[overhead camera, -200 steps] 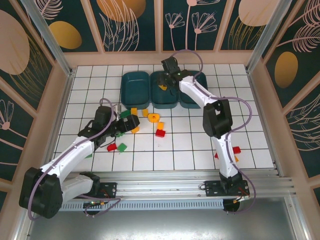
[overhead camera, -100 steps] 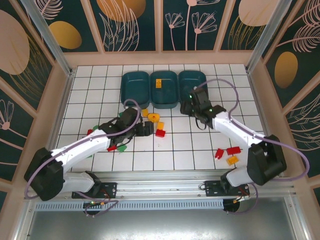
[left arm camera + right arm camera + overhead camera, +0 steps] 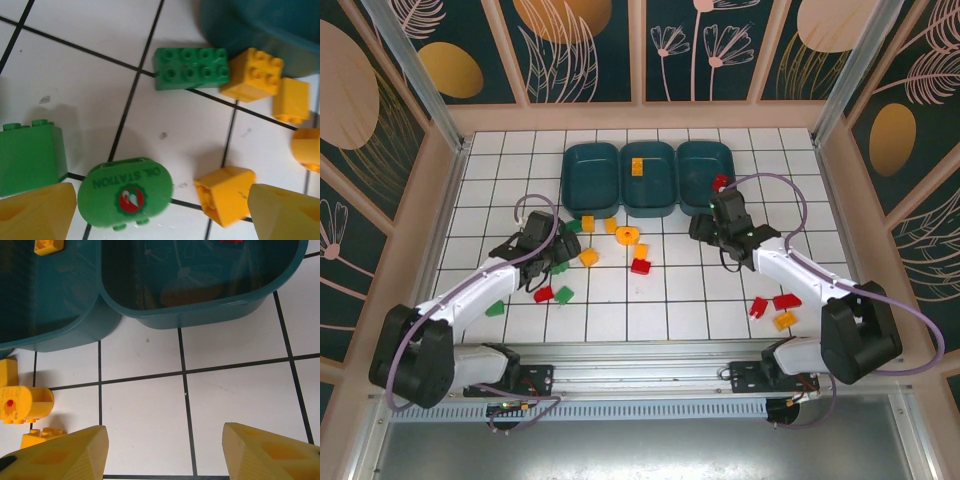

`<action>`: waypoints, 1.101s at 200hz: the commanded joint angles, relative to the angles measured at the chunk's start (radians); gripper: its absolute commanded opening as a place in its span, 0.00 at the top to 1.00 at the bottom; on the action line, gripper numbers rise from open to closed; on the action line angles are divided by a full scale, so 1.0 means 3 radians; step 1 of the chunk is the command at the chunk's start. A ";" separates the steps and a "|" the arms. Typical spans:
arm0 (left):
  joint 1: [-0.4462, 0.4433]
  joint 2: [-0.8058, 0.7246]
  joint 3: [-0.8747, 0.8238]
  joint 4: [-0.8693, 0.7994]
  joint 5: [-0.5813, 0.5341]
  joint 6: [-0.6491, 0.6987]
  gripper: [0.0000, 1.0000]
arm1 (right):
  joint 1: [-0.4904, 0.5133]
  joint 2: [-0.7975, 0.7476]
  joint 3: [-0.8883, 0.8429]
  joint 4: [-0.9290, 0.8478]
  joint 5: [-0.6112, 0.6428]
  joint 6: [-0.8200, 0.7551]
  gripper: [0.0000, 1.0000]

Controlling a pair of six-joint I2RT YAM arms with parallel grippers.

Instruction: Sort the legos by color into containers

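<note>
My left gripper (image 3: 556, 262) (image 3: 160, 216) hangs open low over the legos left of centre. A green oval lego (image 3: 131, 192) marked OIL STATION and a yellow brick (image 3: 225, 194) lie on the tiles between its fingers (image 3: 35, 210), ungripped. Beyond them lie a long green brick (image 3: 191, 67) and a yellow brick (image 3: 252, 74). My right gripper (image 3: 705, 226) (image 3: 165, 455) is open over bare tile, just in front of the right container (image 3: 706, 150) (image 3: 200, 310). That container holds a red lego (image 3: 721, 182). The middle container (image 3: 649, 205) holds a yellow brick (image 3: 636, 167) (image 3: 48, 245). The left container (image 3: 591, 178) looks empty.
More legos lie mid-floor: a yellow round piece (image 3: 627, 235) (image 3: 22, 404), a red brick (image 3: 640, 266), and a red (image 3: 543, 294) and a green piece (image 3: 564, 294) near the left arm. Two red bricks (image 3: 786, 299) and a yellow one (image 3: 784, 320) lie near the right arm's base.
My right gripper has left the middle container and come down in front of the right one, where a red lego now shows. My left gripper swung right, then back left.
</note>
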 commanded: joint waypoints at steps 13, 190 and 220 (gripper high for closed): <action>0.0040 0.0274 0.0002 0.0110 0.0155 -0.0106 0.12 | -0.0029 -0.0195 -0.0060 0.0092 -0.0024 -0.0030 0.37; 0.0034 0.0639 0.0277 -0.0388 -0.0012 -0.0429 0.04 | -0.0266 -0.0515 -0.0543 0.0343 -0.0197 -0.0016 0.32; 0.0036 0.0810 0.0348 -0.0309 -0.0001 -0.0308 0.05 | -0.0297 -0.0482 -0.0550 0.0383 -0.0245 -0.0016 0.32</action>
